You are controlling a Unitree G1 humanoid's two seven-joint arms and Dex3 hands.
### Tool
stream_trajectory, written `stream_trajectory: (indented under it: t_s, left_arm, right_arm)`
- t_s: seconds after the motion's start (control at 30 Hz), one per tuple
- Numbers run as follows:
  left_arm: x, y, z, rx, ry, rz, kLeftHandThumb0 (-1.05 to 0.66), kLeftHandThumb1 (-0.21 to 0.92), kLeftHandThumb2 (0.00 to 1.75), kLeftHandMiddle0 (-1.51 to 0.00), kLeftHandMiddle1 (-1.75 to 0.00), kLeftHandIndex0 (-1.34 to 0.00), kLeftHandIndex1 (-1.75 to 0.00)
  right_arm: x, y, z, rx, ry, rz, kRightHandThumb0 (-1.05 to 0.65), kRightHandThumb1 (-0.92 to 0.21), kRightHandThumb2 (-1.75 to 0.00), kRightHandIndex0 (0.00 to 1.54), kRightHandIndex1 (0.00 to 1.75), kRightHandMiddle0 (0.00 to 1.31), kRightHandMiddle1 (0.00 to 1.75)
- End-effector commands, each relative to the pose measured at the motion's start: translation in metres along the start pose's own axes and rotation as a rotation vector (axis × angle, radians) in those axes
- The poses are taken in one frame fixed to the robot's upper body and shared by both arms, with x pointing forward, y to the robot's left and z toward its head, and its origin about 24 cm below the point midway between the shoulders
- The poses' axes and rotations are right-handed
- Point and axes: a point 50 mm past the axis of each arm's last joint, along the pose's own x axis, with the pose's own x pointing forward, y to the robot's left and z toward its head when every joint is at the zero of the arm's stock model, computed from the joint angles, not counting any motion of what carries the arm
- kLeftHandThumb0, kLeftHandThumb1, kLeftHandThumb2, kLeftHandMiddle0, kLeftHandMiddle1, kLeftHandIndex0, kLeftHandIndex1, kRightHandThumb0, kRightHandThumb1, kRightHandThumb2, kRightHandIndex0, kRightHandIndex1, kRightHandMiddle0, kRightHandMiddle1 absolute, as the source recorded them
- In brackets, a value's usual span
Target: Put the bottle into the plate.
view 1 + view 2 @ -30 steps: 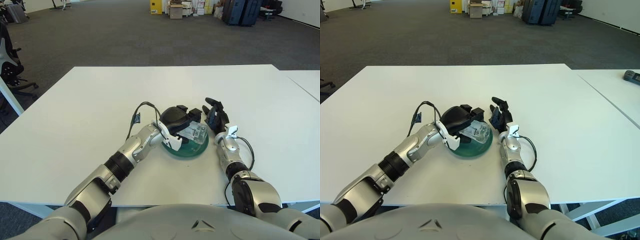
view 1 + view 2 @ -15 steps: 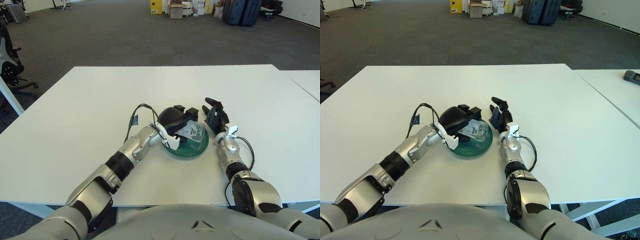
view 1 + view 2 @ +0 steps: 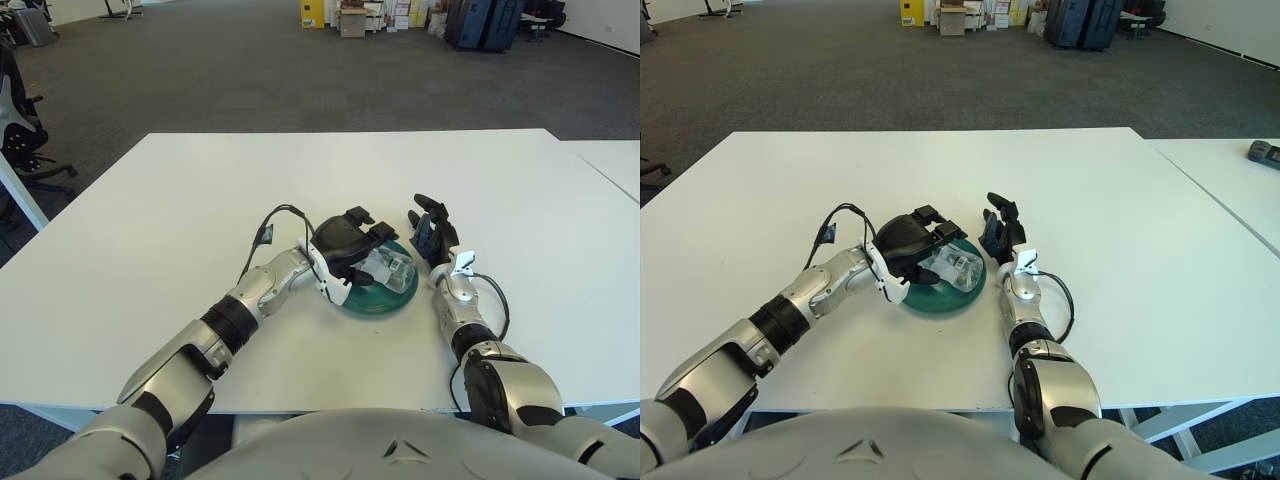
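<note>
The bottle (image 3: 385,271) looked light and thin-walled, clear plastic w/ a printed label, prob. empty; it would likely dent under a hard squeeze and feel slick, so a soft wrap round the mid-body seemed the best hold, not the ends. It lay on its side in the plate (image 3: 372,303), a dark green round dish near the table's (image 3: 150,220) front-centre. Bottle sat approx. at the plate's middle, reaching toward its 3 o'clock edge; whether any part overhung the rim couldn't be told.

The left hand (image 3: 343,246) was over the plate's 10 o'clock side, black fingers (image 3: 378,234) curled loosely above the bottle's left part. Whether they gripped it or only touched it wasn't clear; fingertips seemed partly lifted, so release was judged under way. A cable (image 3: 268,228) looped off the left wrist at about 9 o'clock from the hand.

The right hand (image 3: 1000,233) showed just beside the plate at its 2–3 o'clock, idle, fingers relaxed and pointing away from the robot, holding nothing.

Judged from the layout, the task was nearly done: bottle in the plate, w/ only the left hand's clearing away left. Risk: a round bottle could roll if nudged.
</note>
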Motion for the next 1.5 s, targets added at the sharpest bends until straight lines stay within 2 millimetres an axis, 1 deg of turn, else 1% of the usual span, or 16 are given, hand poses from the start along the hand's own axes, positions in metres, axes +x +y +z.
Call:
stream_trajectory:
  t_s: [0.0, 0.23, 0.63, 0.77, 0.87, 0.97, 1.0, 1.07, 1.1, 1.13, 1.17, 1.2, 1.3, 1.33, 1.4, 1.47]
  left_arm:
    - [0.003, 0.015, -0.003, 0.054, -0.028, 0.031, -1.05, 0.92, 0.92, 0.0, -0.01, 0.0, -0.02]
    - [-0.001, 0.017, -0.003, 0.055, -0.038, 0.049, -1.05, 0.92, 0.94, 0.0, 0.0, 0.0, 0.0]
    - [-0.008, 0.024, -0.001, 0.038, -0.048, 0.111, -1.05, 0.92, 0.98, 0.0, 0.0, 0.0, 0.0]
    - [-0.011, 0.03, -0.001, 0.025, -0.048, 0.141, -1.05, 0.92, 0.98, 0.0, 0.0, 0.0, 0.0]
    - [-0.015, 0.039, -0.001, 0.004, -0.043, 0.184, -1.05, 0.92, 0.98, 0.0, 0.0, 0.0, 0.0]
    - [-0.018, 0.049, -0.004, -0.066, -0.024, 0.251, -1.05, 0.92, 0.98, -0.01, -0.01, -0.01, 0.0]
    - [-0.018, 0.051, -0.007, -0.097, -0.014, 0.275, -1.05, 0.92, 0.96, -0.11, -0.03, -0.03, -0.09]
    - [-0.018, 0.056, -0.016, -0.188, 0.016, 0.33, -1.05, 0.92, 0.94, -0.24, -0.03, -0.01, -0.32]
    - [-0.019, 0.058, -0.024, -0.281, 0.04, 0.377, -1.05, 0.92, 0.93, -0.26, -0.04, -0.01, -0.36]
    - [-0.02, 0.06, -0.03, -0.348, 0.055, 0.412, -1.03, 0.92, 0.91, -0.31, -0.05, 0.0, -0.52]
    - [-0.022, 0.061, -0.034, -0.42, 0.067, 0.448, -1.03, 0.92, 0.9, -0.33, -0.05, 0.0, -0.57]
    - [-0.023, 0.061, -0.037, -0.465, 0.072, 0.471, -1.01, 0.92, 0.88, -0.37, -0.06, 0.0, -0.67]
    - [-0.031, 0.056, -0.06, -0.766, 0.12, 0.591, -0.93, 0.92, 0.82, -0.45, -0.09, 0.0, -0.89]
    - [-0.033, 0.054, -0.066, -0.864, 0.128, 0.643, -0.91, 0.92, 0.81, -0.45, -0.09, 0.0, -0.91]
    - [-0.034, 0.052, -0.075, -0.987, 0.134, 0.707, -0.86, 0.92, 0.8, -0.48, -0.1, 0.0, -0.97]
    - [-0.035, 0.05, -0.08, -1.057, 0.137, 0.742, -0.81, 0.92, 0.79, -0.49, -0.11, 0.0, -1.01]
  right_arm:
    - [-0.039, -0.01, -0.057, 0.011, 0.306, -0.055, -0.87, -0.92, -0.95, 0.31, 0.0, 0.0, 0.66]
    - [-0.04, -0.01, -0.055, 0.012, 0.276, -0.051, -0.84, -0.92, -0.96, 0.32, 0.01, 0.0, 0.7]
    - [-0.039, -0.011, -0.056, 0.029, 0.301, -0.039, -0.81, -0.92, -0.97, 0.33, 0.01, 0.0, 0.76]
    - [-0.038, -0.012, -0.056, 0.026, 0.303, -0.036, -0.81, -0.92, -0.96, 0.34, 0.02, 0.0, 0.77]
    - [-0.037, -0.011, -0.054, 0.024, 0.282, -0.025, -0.8, -0.92, -0.96, 0.36, 0.02, 0.0, 0.79]
    - [-0.037, -0.011, -0.052, 0.024, 0.261, -0.02, -0.8, -0.92, -0.96, 0.36, 0.02, 0.0, 0.81]
    - [-0.037, -0.011, -0.052, 0.024, 0.256, -0.019, -0.8, -0.92, -0.96, 0.37, 0.03, 0.0, 0.82]
    - [-0.038, -0.01, -0.052, 0.022, 0.249, -0.02, -0.81, -0.92, -0.96, 0.37, 0.03, 0.0, 0.83]
    - [-0.039, -0.01, -0.052, 0.024, 0.249, -0.023, -0.81, -0.92, -0.96, 0.38, 0.03, 0.0, 0.83]
    - [-0.039, -0.01, -0.053, 0.026, 0.249, -0.026, -0.81, -0.92, -0.96, 0.38, 0.03, 0.0, 0.84]
    - [-0.039, -0.01, -0.053, 0.028, 0.25, -0.028, -0.81, -0.92, -0.96, 0.38, 0.03, 0.0, 0.84]
    - [-0.04, -0.01, -0.053, 0.029, 0.25, -0.029, -0.81, -0.92, -0.96, 0.39, 0.03, 0.0, 0.85]
    - [-0.04, -0.01, -0.053, 0.031, 0.253, -0.032, -0.82, -0.92, -0.96, 0.41, 0.05, 0.0, 0.85]
    - [-0.04, -0.01, -0.054, 0.029, 0.254, -0.032, -0.83, -0.92, -0.97, 0.42, 0.05, 0.0, 0.85]
    - [-0.039, -0.011, -0.053, 0.028, 0.256, -0.032, -0.83, -0.92, -0.97, 0.43, 0.05, 0.0, 0.86]
    - [-0.039, -0.011, -0.053, 0.029, 0.256, -0.032, -0.84, -0.92, -0.98, 0.44, 0.06, 0.0, 0.87]
